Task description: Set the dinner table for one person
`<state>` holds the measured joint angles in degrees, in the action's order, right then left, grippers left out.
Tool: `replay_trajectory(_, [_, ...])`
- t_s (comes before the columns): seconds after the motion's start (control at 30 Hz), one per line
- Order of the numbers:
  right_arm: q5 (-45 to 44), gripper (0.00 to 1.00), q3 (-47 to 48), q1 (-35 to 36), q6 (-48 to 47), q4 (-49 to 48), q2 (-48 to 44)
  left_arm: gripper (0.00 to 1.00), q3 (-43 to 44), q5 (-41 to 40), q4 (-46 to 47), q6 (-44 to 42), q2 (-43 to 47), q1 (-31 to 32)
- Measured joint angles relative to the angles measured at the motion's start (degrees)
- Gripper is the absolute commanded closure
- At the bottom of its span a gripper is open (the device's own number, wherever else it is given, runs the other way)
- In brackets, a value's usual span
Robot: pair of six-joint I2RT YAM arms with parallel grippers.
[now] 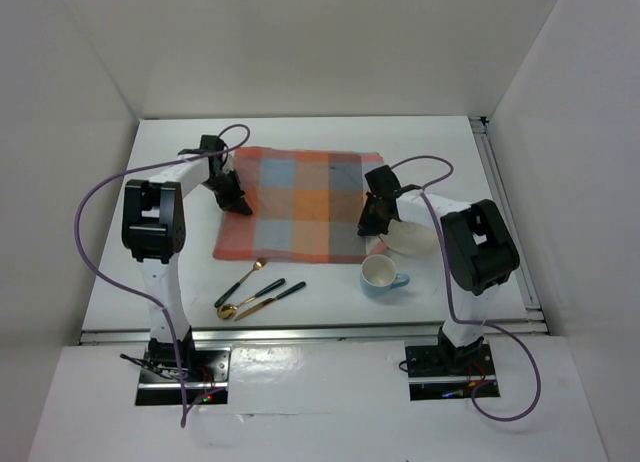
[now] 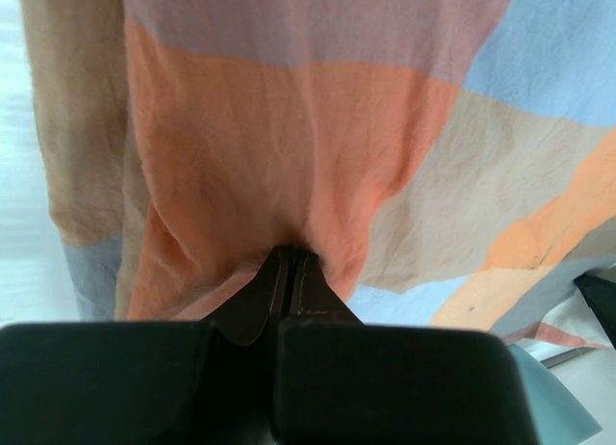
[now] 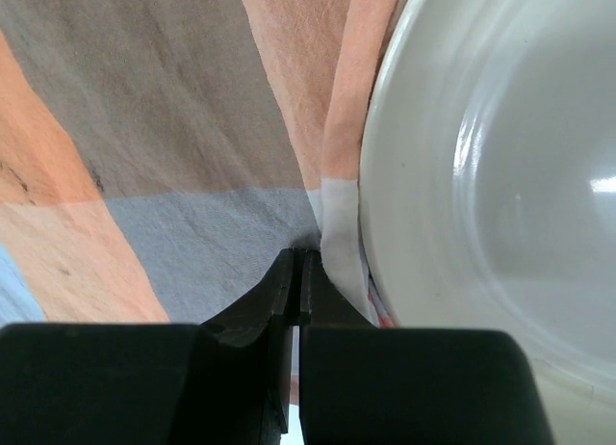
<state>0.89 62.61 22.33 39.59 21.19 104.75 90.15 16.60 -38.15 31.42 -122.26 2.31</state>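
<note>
The white dinner table (image 1: 175,182) carries an orange, blue and grey checked cloth mat (image 1: 295,197) at its middle. My left gripper (image 1: 237,200) is at the mat's left edge; in the left wrist view it (image 2: 289,257) is shut, with a fold of the orange cloth (image 2: 289,146) puckered at its tips. My right gripper (image 1: 372,225) is at the mat's right edge, shut on the cloth's hem (image 3: 300,262) right beside a white plate (image 3: 500,175). The mat's right edge laps against the plate (image 1: 412,238).
A pale blue cup (image 1: 382,276) stands in front of the plate. A gold spoon (image 1: 240,284) and two other dark-handled gold pieces of cutlery (image 1: 268,297) lie near the front left. Metal rails (image 1: 505,212) run along the table's right and front edges.
</note>
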Motion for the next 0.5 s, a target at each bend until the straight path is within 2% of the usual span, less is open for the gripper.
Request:
replay_trajectory(0.37, [0.3,1.00,-0.3,-1.3,-0.6,0.4,-0.7,1.00,2.4,0.2,-1.3,0.0,-1.4,0.6])
replay_trajectory(0.43, [0.0,0.93,-0.2,-1.5,-1.2,1.4,-1.0,1.00,2.4,0.0,-1.4,0.0,-1.3,0.6])
replay_trajectory(0.5, [-0.3,0.82,0.7,-1.6,-2.1,3.6,-1.0,1.00,2.4,-0.4,-1.6,0.0,-1.0,0.7])
